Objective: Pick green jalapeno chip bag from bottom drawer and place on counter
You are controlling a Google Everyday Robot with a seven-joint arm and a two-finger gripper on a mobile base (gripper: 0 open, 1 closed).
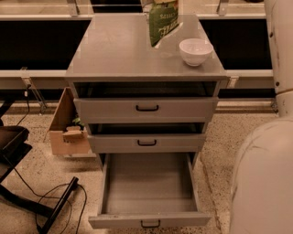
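Note:
The green jalapeno chip bag hangs upright above the back middle of the counter; its lower corner is close over the surface. My gripper is just above the top edge of the view, out of sight, shut on the bag's top end. The bottom drawer is pulled fully out below the cabinet and holds nothing. Its black handle faces me.
A white bowl stands on the counter right of the bag. The two upper drawers are slightly open. My white arm fills the right edge. A cardboard box and a black stand with cable lie left on the floor.

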